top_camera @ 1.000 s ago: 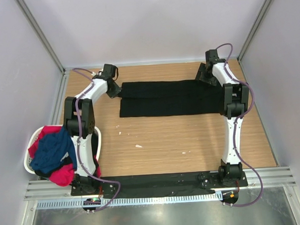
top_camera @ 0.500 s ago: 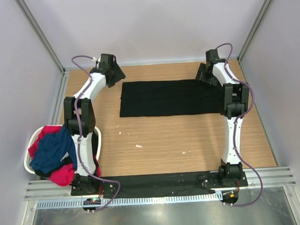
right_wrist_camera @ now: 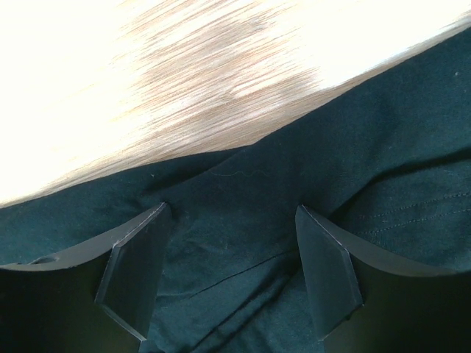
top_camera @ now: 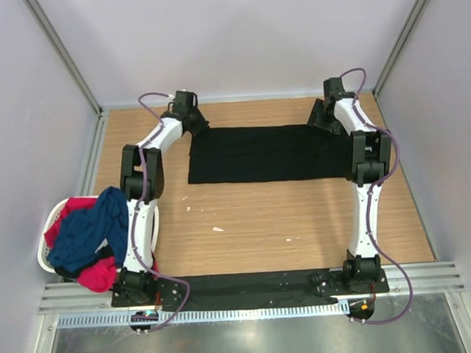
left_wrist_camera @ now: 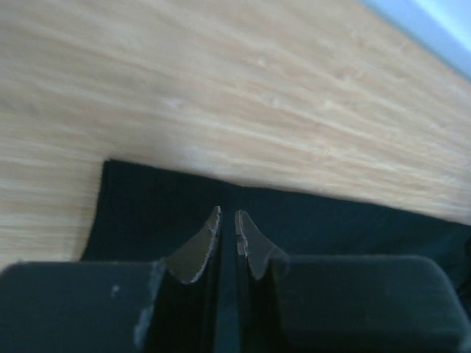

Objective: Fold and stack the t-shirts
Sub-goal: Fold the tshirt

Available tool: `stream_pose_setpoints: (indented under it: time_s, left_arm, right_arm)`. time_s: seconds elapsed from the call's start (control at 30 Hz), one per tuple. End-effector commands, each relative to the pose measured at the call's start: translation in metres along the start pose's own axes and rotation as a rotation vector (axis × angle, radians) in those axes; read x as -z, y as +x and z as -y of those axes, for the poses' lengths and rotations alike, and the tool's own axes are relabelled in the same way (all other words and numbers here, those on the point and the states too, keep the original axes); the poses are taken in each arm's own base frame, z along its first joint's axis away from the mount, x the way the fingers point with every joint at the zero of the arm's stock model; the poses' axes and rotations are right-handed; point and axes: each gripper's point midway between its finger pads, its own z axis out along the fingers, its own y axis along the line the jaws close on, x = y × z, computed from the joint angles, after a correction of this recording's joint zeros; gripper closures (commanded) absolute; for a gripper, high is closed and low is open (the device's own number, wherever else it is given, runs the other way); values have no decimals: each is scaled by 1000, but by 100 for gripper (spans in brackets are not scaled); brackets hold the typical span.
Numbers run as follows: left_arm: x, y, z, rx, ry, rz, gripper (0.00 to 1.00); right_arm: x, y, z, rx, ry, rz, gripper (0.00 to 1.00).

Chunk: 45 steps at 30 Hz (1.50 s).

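The black t-shirt [top_camera: 266, 153] lies flat as a long folded rectangle at the far middle of the table. My left gripper [top_camera: 195, 122] hovers at its far left corner. In the left wrist view the gripper [left_wrist_camera: 227, 215] is shut with only a thin slit between the jaws, and the black cloth [left_wrist_camera: 147, 202] lies below it. My right gripper [top_camera: 321, 119] is at the far right corner. In the right wrist view it [right_wrist_camera: 232, 209] is wide open with its tips down on wrinkled black cloth [right_wrist_camera: 243, 176]. The navy t-shirt [top_camera: 85, 230] and the red-pink t-shirt [top_camera: 80, 205] are in the basket.
The white laundry basket [top_camera: 45, 246] stands at the left edge beside the left arm's base. Small white crumbs [top_camera: 217, 229] lie on the wooden table [top_camera: 284, 213]. Grey walls close in the far side and both sides.
The left gripper let go of the shirt's left edge, which now lies flat. It pulled back, then moved right to the far left corner. The right arm has not moved.
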Motion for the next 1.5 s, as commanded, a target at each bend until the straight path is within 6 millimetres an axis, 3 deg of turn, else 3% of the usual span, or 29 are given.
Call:
stream_pose_setpoints:
  time_s: [0.0,0.07,0.2,0.33,0.53,0.57,0.6,0.67,0.77,0.8,0.87,0.9,0.93,1.0,1.03,1.07,1.1,1.2,1.3,1.4,1.43,1.47]
  left_arm:
    - [1,14,7,14,15,-17,89]
    - [-1,17,-9,13,-53,-3,91]
    - [5,29,-54,-5,-255,-17,94]
    - [16,36,-81,-12,-380,-23,97]
    - [61,44,-113,20,-548,11,100]
    - [69,62,-131,24,-598,-18,100]
    - [85,55,-125,47,-593,12,100]
    - [102,78,-140,56,-631,-22,100]
    - [127,81,-131,73,-585,-2,100]
    - [131,91,-135,65,-585,-19,100]
    - [141,86,-121,20,-540,-15,100]
    - [145,80,-113,5,-521,-3,100]
    - [153,70,-103,-31,-489,15,97]
    - [163,53,-79,-80,-429,60,92]
    - [173,41,-67,-138,-389,85,83]
    - [176,35,-50,-169,-334,100,77]
    - [179,31,-36,-210,-277,105,59]
    - [181,34,15,-380,-29,89,37]
    - [173,62,43,-558,128,26,29]
    - [159,93,51,-659,227,-63,25]
    - [154,98,49,-661,239,-75,25]
    - [149,102,47,-663,241,-91,25]
  right_arm:
    - [-9,24,1,-19,15,-76,26]
    - [-10,35,-20,18,-2,-84,26]
    - [-13,42,-31,44,-13,-92,26]
    - [-12,43,-44,72,-33,-85,26]
    - [-9,48,-76,122,-79,-75,26]
    - [-8,48,-80,127,-85,-73,25]
    - [-5,45,-89,138,-100,-58,25]
    - [0,41,-96,139,-111,-55,25]
    - [27,8,-112,137,-158,19,22]
    - [44,-9,-121,138,-190,68,21]
    - [79,-33,-130,133,-232,140,16]
    - [92,-40,-132,126,-245,166,14]
    - [124,-52,-140,121,-305,206,13]
    - [143,-54,-139,92,-314,221,9]
    - [169,-61,-136,74,-319,255,7]
    - [174,-62,-126,53,-272,271,3]
    - [173,-57,-116,22,-233,259,3]
    - [168,-35,-80,-11,-77,227,0]
    - [149,-9,-50,-55,57,174,0]
    - [131,18,-36,-123,112,125,0]
    - [126,16,-37,-147,102,148,0]
    - [114,30,-32,-164,115,124,0]
